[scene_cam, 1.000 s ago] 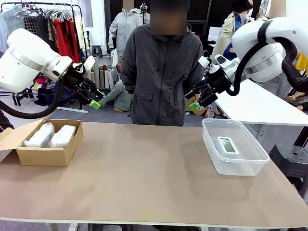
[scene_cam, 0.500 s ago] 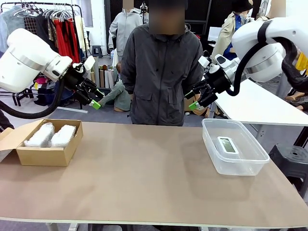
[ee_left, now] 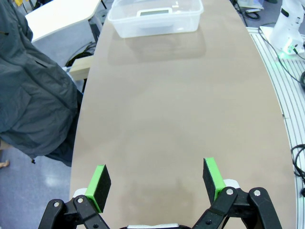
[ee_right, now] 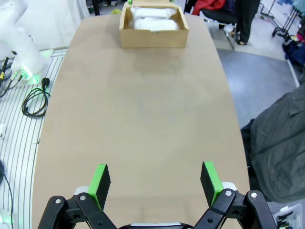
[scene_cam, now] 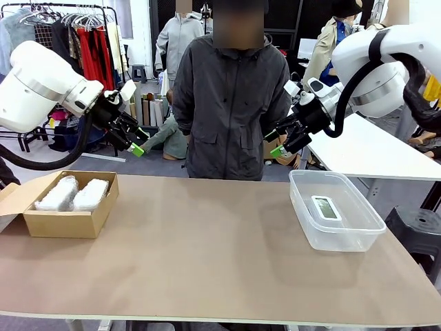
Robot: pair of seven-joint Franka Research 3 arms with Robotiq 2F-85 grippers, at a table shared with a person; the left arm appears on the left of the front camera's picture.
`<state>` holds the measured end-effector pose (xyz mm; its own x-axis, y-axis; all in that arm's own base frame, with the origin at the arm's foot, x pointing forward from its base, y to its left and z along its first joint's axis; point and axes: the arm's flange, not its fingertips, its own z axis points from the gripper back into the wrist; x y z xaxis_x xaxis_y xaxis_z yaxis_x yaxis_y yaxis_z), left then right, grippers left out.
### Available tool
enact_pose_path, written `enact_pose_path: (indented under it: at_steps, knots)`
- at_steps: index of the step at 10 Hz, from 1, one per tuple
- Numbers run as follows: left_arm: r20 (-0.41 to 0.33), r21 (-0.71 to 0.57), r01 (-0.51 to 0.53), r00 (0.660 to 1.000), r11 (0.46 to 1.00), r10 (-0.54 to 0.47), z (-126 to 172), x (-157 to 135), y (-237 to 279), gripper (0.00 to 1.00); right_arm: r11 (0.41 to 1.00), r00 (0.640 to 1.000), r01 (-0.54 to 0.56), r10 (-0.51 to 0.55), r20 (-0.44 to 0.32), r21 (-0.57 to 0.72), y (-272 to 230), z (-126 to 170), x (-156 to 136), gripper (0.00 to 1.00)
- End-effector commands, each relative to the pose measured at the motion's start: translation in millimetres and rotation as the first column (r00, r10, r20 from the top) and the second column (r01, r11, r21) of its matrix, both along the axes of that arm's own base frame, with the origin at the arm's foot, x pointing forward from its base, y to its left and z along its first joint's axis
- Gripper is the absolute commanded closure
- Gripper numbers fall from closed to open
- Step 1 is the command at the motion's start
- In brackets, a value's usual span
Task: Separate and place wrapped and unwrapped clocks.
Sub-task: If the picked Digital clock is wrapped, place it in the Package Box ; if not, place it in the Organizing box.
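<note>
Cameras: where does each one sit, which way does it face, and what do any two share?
Front: between the arms, facing across the table at the person; shows both arms, left gripper, right gripper.
Left wrist: raised at the table's left end, looking along it to the tub; own open fingers, person's jacket.
Right wrist: raised at the right end, looking along it to the box; own open fingers.
Shared: front and left wrist both show the bare clock in the tub.

The front view looks across the table [scene_cam: 207,241] from the robot's side, level with the raised arms. Each wrist view looks down the table's length from high above one end, facing the opposite end. All three share the brown tabletop
</note>
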<state>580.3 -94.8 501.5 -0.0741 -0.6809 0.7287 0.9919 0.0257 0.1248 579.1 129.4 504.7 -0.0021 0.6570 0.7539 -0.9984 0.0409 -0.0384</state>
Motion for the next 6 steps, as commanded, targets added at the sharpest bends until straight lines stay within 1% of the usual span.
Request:
enact_pose_path:
  at_steps: [1,6]
  knots:
    - [0.007,0.001,0.005,1.0,1.0,-0.005,0.7,-1.4,0.6,0.0,1.0,1.0,0.004,-0.004,0.004,0.0,0.1,1.0,-0.7,0.0]
    - [0.007,0.001,0.005,1.0,1.0,-0.005,0.7,-1.4,0.6,0.0,1.0,1.0,0.004,-0.004,0.004,0.0,0.1,1.0,-0.7,0.0]
